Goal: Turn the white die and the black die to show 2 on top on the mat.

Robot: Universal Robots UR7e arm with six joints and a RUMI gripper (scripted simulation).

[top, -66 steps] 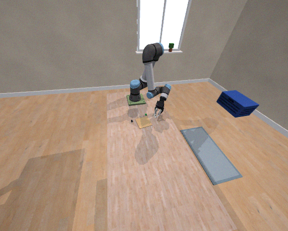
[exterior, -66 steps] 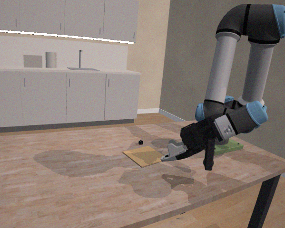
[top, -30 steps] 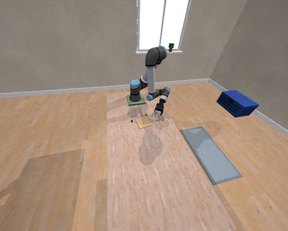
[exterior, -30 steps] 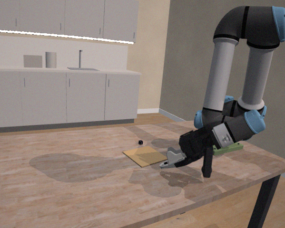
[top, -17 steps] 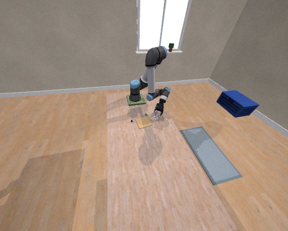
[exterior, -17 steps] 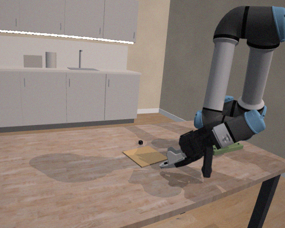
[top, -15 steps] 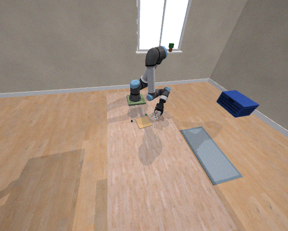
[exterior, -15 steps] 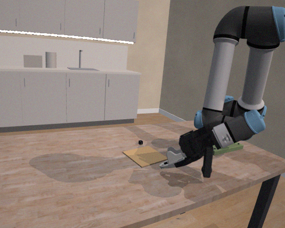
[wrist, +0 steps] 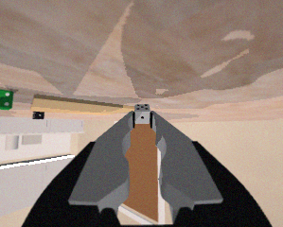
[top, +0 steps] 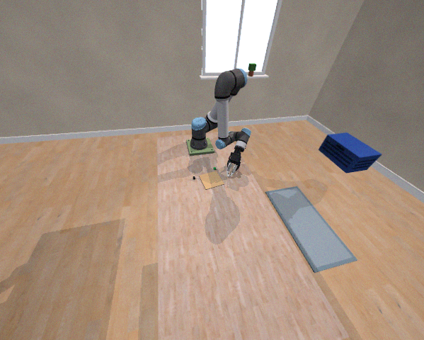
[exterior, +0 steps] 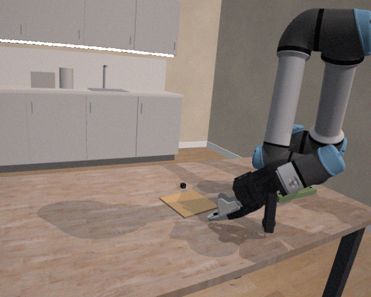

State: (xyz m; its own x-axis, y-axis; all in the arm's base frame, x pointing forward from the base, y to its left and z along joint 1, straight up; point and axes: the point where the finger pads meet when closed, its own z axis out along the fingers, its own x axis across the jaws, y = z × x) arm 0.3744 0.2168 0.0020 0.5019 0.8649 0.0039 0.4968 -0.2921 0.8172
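My gripper (wrist: 142, 113) is shut on the white die (wrist: 142, 113), which sits between the fingertips and shows small dark pips. In the exterior view the gripper (exterior: 213, 216) hangs low over the table just right of the tan mat (exterior: 188, 202), tilted almost level. The black die (exterior: 182, 184) lies on the table beyond the mat's far corner; it also shows in the wrist view (wrist: 38, 114). The green die (wrist: 0, 98) shows at the left edge of the wrist view with several white pips facing the camera. In the top view the green die (top: 214, 168) lies behind the mat (top: 212, 179), the black die (top: 193, 178) to its left.
The arm's green base plate (top: 199, 147) stands behind the mat. The table's right edge (exterior: 355, 223) is close to the arm. A blue crate (top: 348, 151) and a grey floor mat (top: 310, 227) lie off to the right, away from the table.
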